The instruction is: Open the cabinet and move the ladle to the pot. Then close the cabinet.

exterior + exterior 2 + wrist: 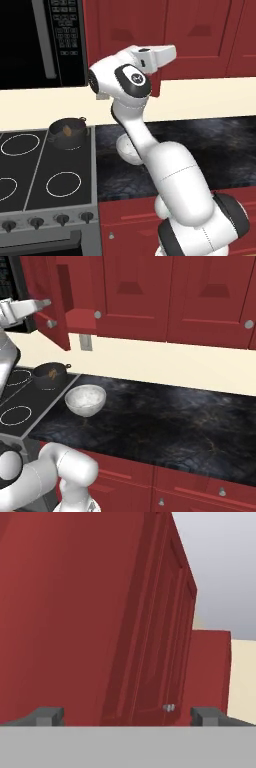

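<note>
Up at the wall units, my claw (127, 714) is raised high beside the cabinet (135, 296), and its two dark fingertips (47, 716) stand wide apart with nothing between them. Through the hand camera I look along a tall recessed-panel door (165, 637) seen nearly edge-on, its small silver knob (169, 708) just above the gap between my tips, closer to the right one. From the right base camera, the left door (50, 301) is swung out toward me, its knob (51, 323) facing my hand, and the red interior shows behind it; the other door (132, 293) is flat and shut, knob (97, 314) at its lower corner.

Down on the stove (45, 170), the pot (67, 132) sits at the back right corner, on the burner nearest the desk (160, 416). Inside it I see a small brown shape, the ladle (67, 131); I can make out only its bowl end, so I cannot tell how the handle lies. In the right base camera the same brown patch (52, 374) shows inside the dark pot (49, 376).

Just beside the stove, on the dark desk, stands a pale speckled bowl (85, 399), apart from the pot. A black microwave (42, 42) hangs above the stove, left of my arm.
</note>
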